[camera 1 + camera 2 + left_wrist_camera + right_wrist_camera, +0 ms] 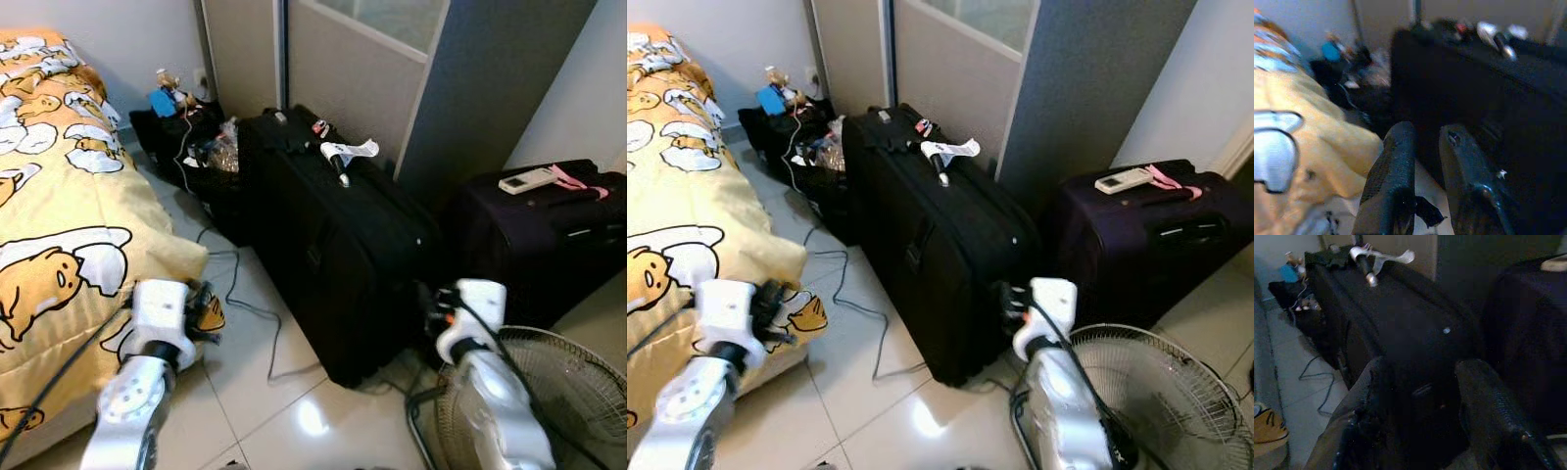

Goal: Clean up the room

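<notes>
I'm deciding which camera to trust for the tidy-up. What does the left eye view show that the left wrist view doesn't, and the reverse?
Left eye view: the purple suitcase with a white remote on top, the fan, and the right gripper. Left wrist view: the left gripper close up, fingers slightly apart, holding nothing. Both: the black suitcase, the yellow bedspread and the clutter by the wall.

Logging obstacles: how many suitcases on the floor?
2. A black suitcase lies in the middle by the door; a dark purple suitcase sits to its right. Others may be hidden.
</notes>
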Robot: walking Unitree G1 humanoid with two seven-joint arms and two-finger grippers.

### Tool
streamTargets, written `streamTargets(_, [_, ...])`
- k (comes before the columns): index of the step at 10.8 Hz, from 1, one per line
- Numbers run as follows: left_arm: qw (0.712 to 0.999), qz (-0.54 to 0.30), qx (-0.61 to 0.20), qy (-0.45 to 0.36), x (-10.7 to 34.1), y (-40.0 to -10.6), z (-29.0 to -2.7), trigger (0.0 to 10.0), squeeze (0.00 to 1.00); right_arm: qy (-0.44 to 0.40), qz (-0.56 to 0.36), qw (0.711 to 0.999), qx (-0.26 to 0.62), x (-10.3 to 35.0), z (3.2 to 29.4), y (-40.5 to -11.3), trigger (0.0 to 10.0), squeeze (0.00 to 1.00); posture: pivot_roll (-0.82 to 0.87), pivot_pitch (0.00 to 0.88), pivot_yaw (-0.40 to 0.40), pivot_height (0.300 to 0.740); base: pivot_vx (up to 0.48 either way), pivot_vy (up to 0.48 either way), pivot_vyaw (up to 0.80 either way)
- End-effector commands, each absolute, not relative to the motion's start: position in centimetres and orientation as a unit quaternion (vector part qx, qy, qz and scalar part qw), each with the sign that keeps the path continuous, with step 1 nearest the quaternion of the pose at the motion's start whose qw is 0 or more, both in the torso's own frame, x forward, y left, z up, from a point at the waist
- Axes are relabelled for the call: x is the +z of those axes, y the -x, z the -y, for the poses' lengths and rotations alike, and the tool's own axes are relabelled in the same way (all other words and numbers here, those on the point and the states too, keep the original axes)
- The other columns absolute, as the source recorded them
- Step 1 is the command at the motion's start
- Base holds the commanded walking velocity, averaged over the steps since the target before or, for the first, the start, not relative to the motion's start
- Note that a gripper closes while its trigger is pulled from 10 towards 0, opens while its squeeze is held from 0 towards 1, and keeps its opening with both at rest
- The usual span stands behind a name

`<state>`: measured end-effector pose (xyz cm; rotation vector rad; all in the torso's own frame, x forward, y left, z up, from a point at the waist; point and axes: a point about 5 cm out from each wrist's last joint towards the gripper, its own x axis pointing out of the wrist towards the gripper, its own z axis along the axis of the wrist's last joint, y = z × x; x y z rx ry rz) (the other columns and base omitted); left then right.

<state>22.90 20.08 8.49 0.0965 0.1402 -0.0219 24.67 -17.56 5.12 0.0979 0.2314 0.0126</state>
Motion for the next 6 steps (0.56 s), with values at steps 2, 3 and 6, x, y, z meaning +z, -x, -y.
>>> streamTargets(2, [0.997,-0.051,-0.003,-0.054,9.46,-22.84,-19.84,10.0,0.00,-0.044,-0.107,0.993,0.006,6.22,17.83,-24.59,10.0,0.00,0.03,0.000,-0.026,0.740,0.000,0.000,0.00])
streamTargets(3, [0.996,-0.056,-0.011,-0.062,9.42,-22.90,-19.61,10.0,0.00,-0.042,-0.110,0.993,0.011,6.21,17.73,-24.66,10.0,0.00,0.03,0.000,-0.028,0.740,0.000,0.000,0.00])
streamTargets(6, [0.996,-0.062,-0.019,-0.062,9.61,-22.66,-19.39,10.0,0.00,-0.039,-0.122,0.992,0.016,6.17,17.47,-24.45,10.0,0.00,0.04,0.000,-0.023,0.740,0.000,0.000,0.00])
